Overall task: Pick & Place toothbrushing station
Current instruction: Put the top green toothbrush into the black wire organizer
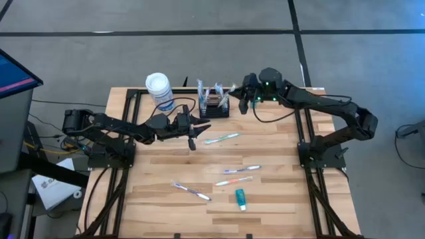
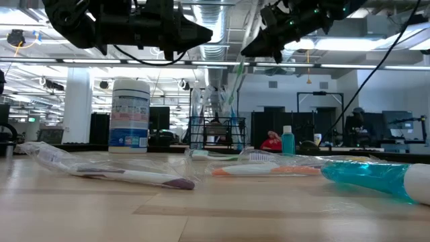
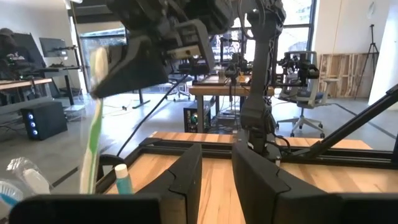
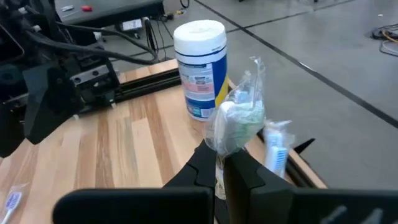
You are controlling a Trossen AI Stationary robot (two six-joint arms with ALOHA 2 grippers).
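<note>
The black wire-mesh basket stands at the table's far side, next to a white-lidded canister, with wrapped items upright in it. My right gripper is above the basket's right end, shut on a green toothbrush in a clear wrapper. The brush also shows in the right wrist view. My left gripper hovers open and empty just near-left of the basket, above the table. Its fingers show a gap. My right gripper pinches the wrapped toothbrush between its two fingers, near its upper end. The fingers slant down from the table's right. The brush hangs almost upright below them, lifted off the table. Its lower end reaches the basket; whether it rests there I cannot tell.
Several wrapped toothbrushes lie loose on the table: one near the left gripper, two at mid table, one nearer the front. A teal bottle lies near the front. Black frame rails run along both table sides.
</note>
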